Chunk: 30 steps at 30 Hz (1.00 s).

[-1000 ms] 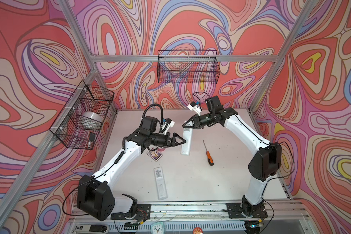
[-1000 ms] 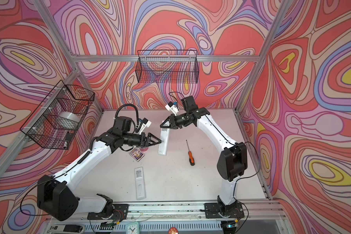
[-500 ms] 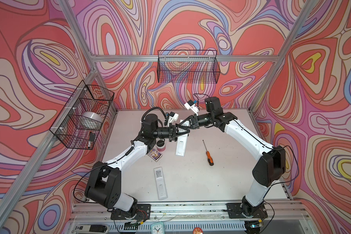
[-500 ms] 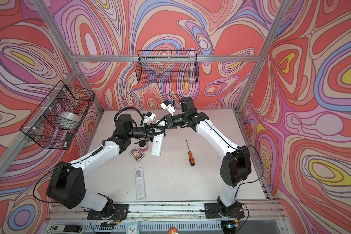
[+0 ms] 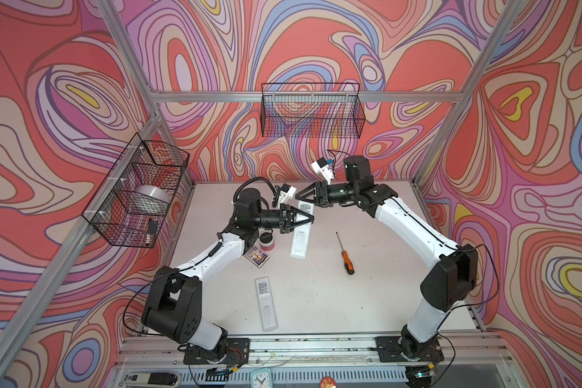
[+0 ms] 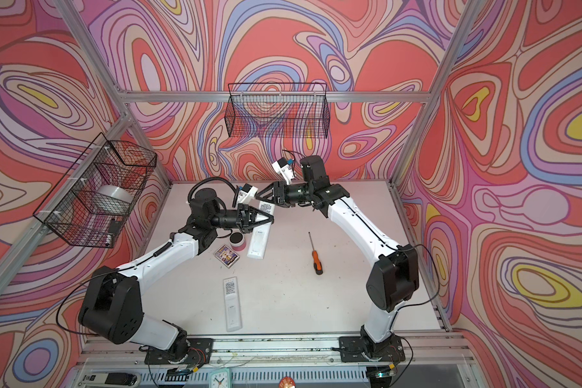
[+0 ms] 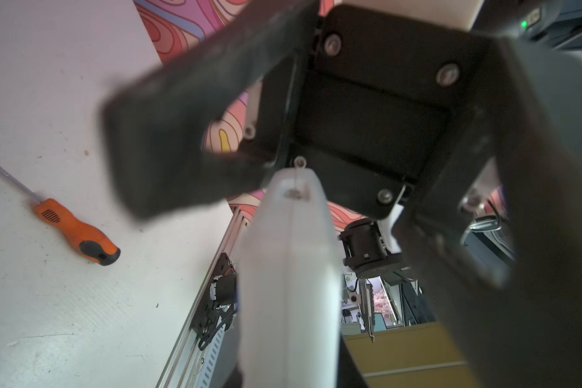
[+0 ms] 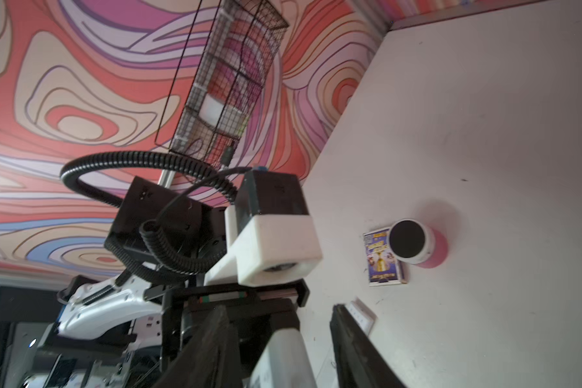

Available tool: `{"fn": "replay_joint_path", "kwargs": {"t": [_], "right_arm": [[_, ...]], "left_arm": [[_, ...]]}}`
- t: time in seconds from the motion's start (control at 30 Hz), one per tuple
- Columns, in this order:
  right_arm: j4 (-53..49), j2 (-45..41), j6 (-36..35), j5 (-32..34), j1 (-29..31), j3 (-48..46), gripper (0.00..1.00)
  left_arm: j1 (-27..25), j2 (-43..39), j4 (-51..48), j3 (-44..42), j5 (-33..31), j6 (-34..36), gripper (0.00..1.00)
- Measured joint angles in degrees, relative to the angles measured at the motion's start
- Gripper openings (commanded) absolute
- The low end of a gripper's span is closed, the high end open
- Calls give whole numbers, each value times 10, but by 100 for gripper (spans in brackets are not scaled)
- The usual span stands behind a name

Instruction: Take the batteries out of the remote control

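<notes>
A white remote control hangs tilted above the table's middle, far end up. My left gripper is shut across its body; in the left wrist view the remote control runs straight out from the left gripper. My right gripper stands open round the remote's far end. In the right wrist view its fingers flank the remote control with gaps on both sides. A second white remote lies flat near the front. The batteries are hidden.
An orange-handled screwdriver lies right of the middle. A pink cylinder with a black top and a small printed box sit under the left arm. Wire baskets hang on the back wall and left wall.
The left gripper swung in from the left and shut on the remote control. The right gripper, which was shut on its far end, has opened.
</notes>
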Motion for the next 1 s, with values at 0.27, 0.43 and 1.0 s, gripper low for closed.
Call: {"fn": "replay_joint_path", "kwargs": {"t": [0.27,0.43,1.0], "right_arm": [[72,-124,134,89,-21,-131,54],[139,-144,194,84,38,-236,54],[309,-97,289,66,100,-288,54]], "left_arm": [[32,-87,-147,-17,-252,61,15],[32,-132,-120,-54,-391,27,13],[32,-156,-78,-110,-512,-30,13]]}}
